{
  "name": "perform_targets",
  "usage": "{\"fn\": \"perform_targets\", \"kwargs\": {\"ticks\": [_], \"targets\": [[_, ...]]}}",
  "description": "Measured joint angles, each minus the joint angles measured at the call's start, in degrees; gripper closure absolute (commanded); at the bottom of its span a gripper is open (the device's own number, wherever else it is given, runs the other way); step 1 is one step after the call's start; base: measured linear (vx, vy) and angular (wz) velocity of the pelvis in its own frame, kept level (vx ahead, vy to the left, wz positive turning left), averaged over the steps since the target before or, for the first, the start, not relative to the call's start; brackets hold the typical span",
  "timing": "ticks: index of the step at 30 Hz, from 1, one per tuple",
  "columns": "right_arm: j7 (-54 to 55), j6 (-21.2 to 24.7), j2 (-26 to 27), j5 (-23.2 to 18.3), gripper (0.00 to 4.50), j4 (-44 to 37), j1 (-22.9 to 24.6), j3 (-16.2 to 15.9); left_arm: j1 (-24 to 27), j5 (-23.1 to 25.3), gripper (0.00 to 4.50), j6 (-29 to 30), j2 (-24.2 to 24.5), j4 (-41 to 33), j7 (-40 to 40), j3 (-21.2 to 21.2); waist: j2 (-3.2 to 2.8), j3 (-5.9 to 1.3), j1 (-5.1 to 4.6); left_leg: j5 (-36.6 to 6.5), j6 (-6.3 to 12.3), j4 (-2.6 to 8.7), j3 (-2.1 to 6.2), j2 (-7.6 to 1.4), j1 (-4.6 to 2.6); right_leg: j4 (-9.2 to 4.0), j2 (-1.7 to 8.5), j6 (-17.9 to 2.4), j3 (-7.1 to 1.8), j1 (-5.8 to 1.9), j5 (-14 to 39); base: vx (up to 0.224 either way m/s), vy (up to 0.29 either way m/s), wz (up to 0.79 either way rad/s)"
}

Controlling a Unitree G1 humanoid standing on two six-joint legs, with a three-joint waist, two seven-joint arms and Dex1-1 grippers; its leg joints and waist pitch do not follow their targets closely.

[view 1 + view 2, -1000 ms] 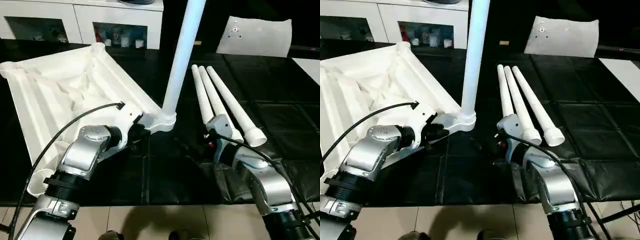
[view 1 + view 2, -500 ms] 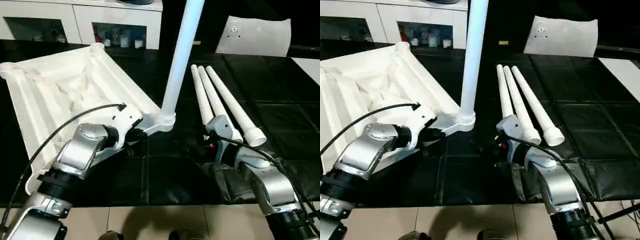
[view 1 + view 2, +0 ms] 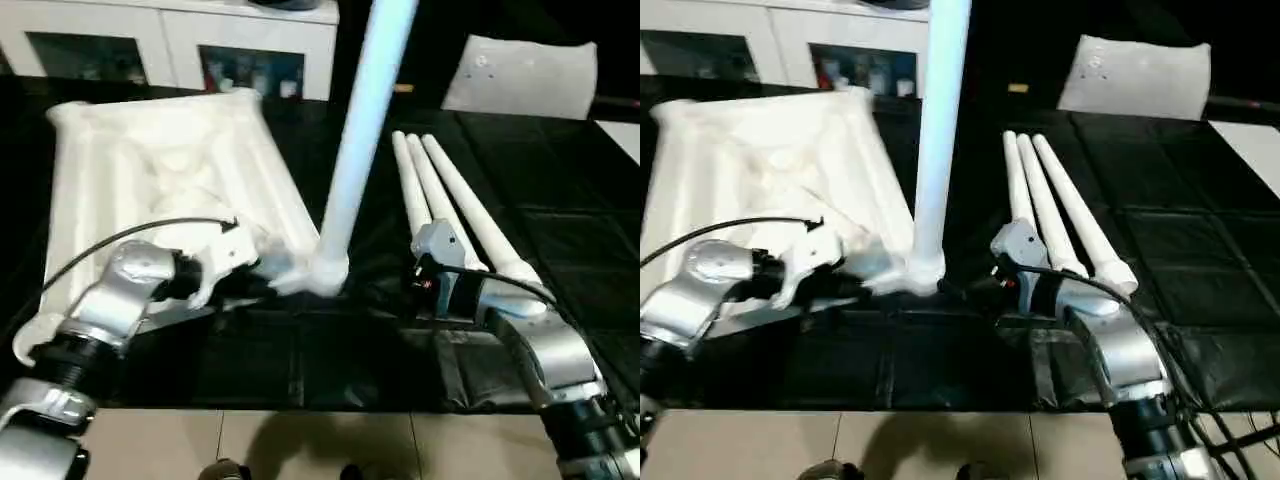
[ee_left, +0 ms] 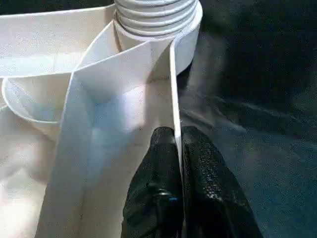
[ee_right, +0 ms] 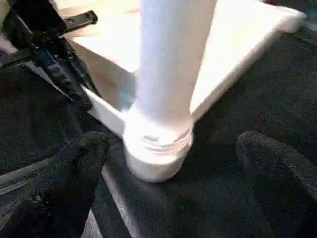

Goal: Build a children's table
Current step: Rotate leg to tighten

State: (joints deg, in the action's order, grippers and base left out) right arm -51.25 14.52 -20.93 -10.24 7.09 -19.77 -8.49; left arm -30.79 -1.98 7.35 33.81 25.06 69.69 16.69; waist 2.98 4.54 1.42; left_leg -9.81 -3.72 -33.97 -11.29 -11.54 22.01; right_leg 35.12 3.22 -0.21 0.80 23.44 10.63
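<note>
Left gripper point(image 4: 177, 148) pinched on tabletop point(image 3: 150, 170) rim wall just beside the corner socket holding the upright leg point(image 3: 362, 120). Right gripper point(image 5: 173, 163) wide apart, flanking that socket. Three spare legs point(image 3: 450, 205) lie right of it.

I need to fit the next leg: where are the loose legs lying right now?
The three loose legs lie side by side on the black mat, right of the standing leg, just beyond the right hand.

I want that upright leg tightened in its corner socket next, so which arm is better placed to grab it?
Probably the right. The right tool is open with its fingers either side of the upright leg near the corner socket. The left tool is shut on the table top's rim, steadying it.
</note>
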Motion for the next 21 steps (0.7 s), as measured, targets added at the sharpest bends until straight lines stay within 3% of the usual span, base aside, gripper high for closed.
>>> {"fn": "perform_targets", "kwargs": {"ticks": [6, 13, 21], "targets": [[-7.83, -4.19, -1.21, -0.42, 0.0, 4.95, -2.61, -2.87, -0.44, -1.38, 4.48, -2.98, 1.54, 2.26, 6.97, 0.12, 0.01, -0.01, 0.63, 0.0, 0.0, 0.0, -0.02, 0.01, -0.01, 0.0, 0.03, 0.0, 0.02, -0.03, 0.0, 0.0, 0.0, 0.0], [-14.31, -9.88, -1.11, 1.42, 0.71, 12.47, -5.75, -6.87, -1.27, -1.64, 4.5, -5.82, 1.85, 4.64, 11.62, 0.85, 0.04, -0.02, 0.78, 0.01, 0.02, -0.07, -0.02, 0.01, -0.03, 0.07, 0.06, -0.01, 0.04, -0.06, 0.0, 0.0, 0.0, 0.0], [-16.18, -13.61, 2.27, 1.84, 1.23, 18.74, -8.2, -7.87, -1.75, -1.39, 4.5, -6.57, 1.33, 5.2, 13.46, 1.35, 0.09, -0.05, 1.01, 0.02, 0.04, -0.15, -0.02, 0.01, -0.03, 0.11, 0.08, -0.01, 0.05, -0.1, -0.01, 0.0, 0.0, 0.0]]}}
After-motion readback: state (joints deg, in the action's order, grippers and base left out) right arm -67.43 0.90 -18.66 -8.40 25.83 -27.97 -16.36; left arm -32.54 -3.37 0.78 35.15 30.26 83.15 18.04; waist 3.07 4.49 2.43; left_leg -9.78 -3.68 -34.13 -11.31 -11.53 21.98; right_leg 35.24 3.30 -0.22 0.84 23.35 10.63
